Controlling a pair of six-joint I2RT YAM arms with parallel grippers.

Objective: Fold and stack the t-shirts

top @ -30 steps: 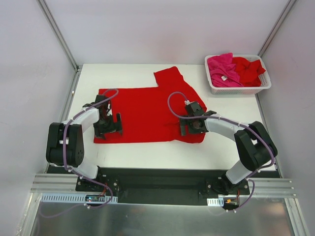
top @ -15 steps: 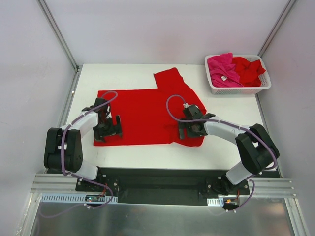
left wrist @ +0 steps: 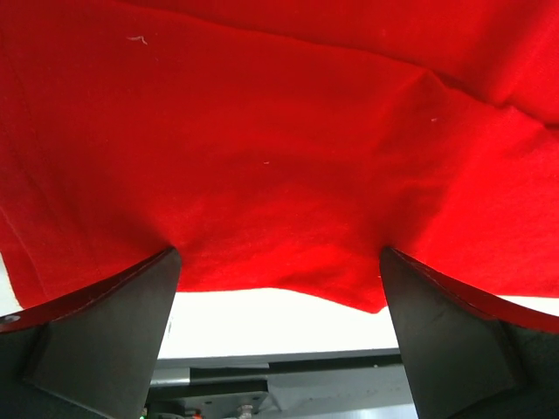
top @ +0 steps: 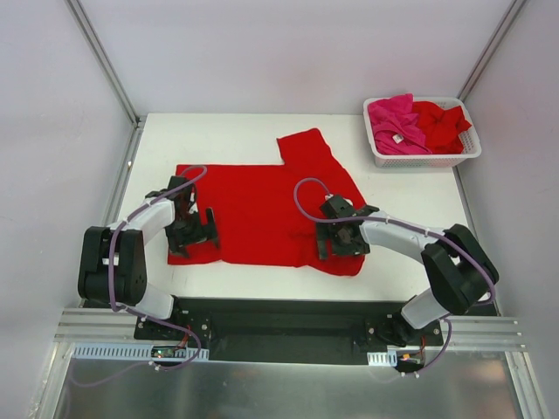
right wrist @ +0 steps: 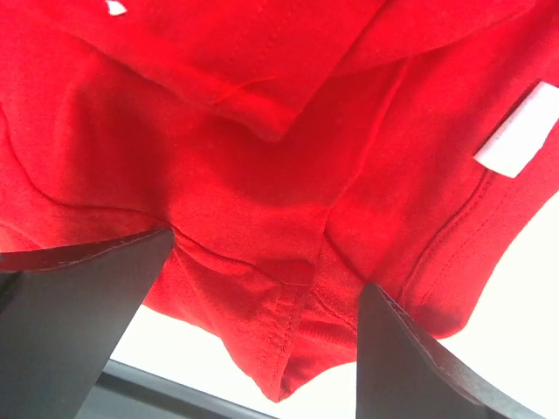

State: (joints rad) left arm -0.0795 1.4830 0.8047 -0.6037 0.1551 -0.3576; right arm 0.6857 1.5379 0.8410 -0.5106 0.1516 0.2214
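A bright red t-shirt [top: 262, 205] lies spread flat on the white table [top: 393, 201], one sleeve pointing to the back. My left gripper [top: 194, 236] is open and presses down on the shirt's near left hem. In the left wrist view the cloth [left wrist: 262, 131] spans between the spread fingers [left wrist: 122, 305]. My right gripper [top: 341, 243] is open and presses on the near right corner by the other sleeve. In the right wrist view the seamed cloth [right wrist: 262, 157] bunches between the fingers [right wrist: 87, 288], and a white label [right wrist: 517, 140] shows.
A white slotted basket [top: 419, 160] stands at the back right with a magenta-pink shirt [top: 395, 122] and a red shirt [top: 441, 122] in it. The table's near edge and the black base rail [top: 279, 319] lie just below the shirt's hem.
Both grippers have moved toward the near edge, dragging the red shirt with them. Its hem now lies closer to the table's front.
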